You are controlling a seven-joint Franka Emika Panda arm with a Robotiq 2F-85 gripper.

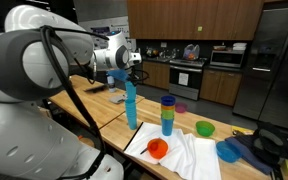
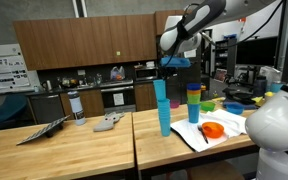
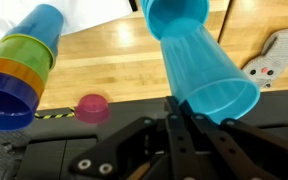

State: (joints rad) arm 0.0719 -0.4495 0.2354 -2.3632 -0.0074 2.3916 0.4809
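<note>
With gripper point(image 1: 131, 72) pinched shut on the top rim of the tall blue stack point(image 1: 132, 108) standing on the table point(image 1: 109, 108), looks partway through stacking: mixed-colour stack point(image 1: 167, 115) at three o'clock built, orange bowl point(image 1: 157, 149) at five o'clock and green cup point(image 1: 204, 128) beyond lying loose.

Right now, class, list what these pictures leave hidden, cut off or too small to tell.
Wrist view: the dark fingers of the tool hide whether they pinch the blue cups.
Wrist view: the coloured cup stack is cut by the left edge, the grey object by the right.
Both exterior views: the blue cups are too small to count.
</note>
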